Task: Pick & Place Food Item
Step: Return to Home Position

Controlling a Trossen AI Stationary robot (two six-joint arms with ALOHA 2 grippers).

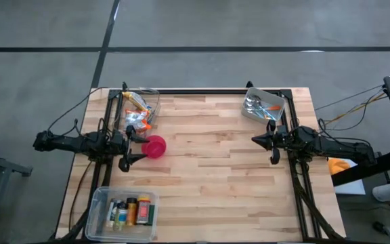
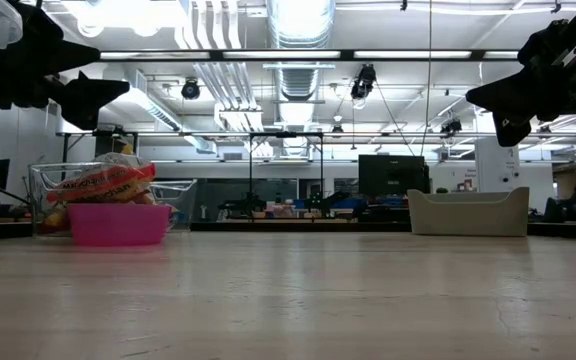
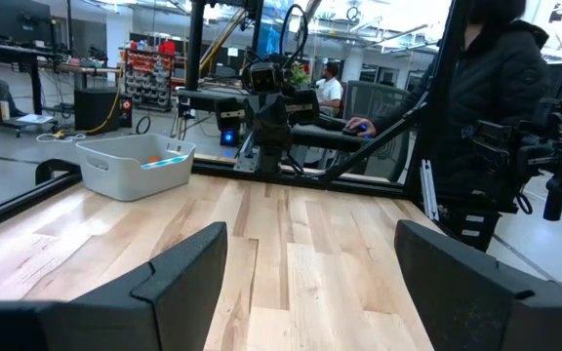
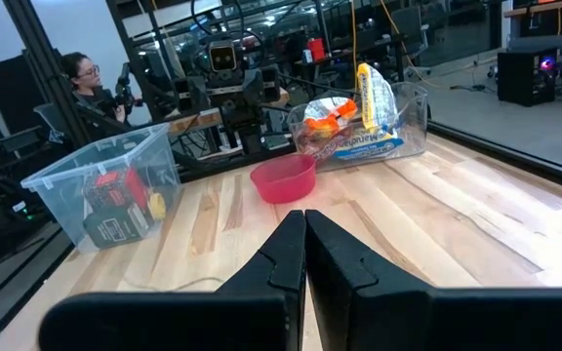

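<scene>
Several food packets, orange, white and blue, lie in a clear bin (image 1: 139, 112) (image 4: 359, 122) at the table's far left. A pink bowl (image 1: 155, 146) (image 4: 283, 179) (image 2: 116, 224) rests on its base on the wood just in front of the bin. My left gripper (image 1: 137, 146) (image 3: 320, 283) hovers level above the table beside the bowl, open, with nothing between its fingers. My right gripper (image 1: 254, 140) (image 4: 303, 253) hovers level at the table's right side, shut and empty, pointing toward the bowl.
A grey tray (image 1: 263, 106) (image 3: 135, 164) with utensils stands at the far right. A clear bin (image 1: 124, 210) (image 4: 110, 190) of bottles and jars sits at the near left. Bare wood lies between the two arms. People (image 3: 496, 97) (image 4: 81, 83) are in the room beyond.
</scene>
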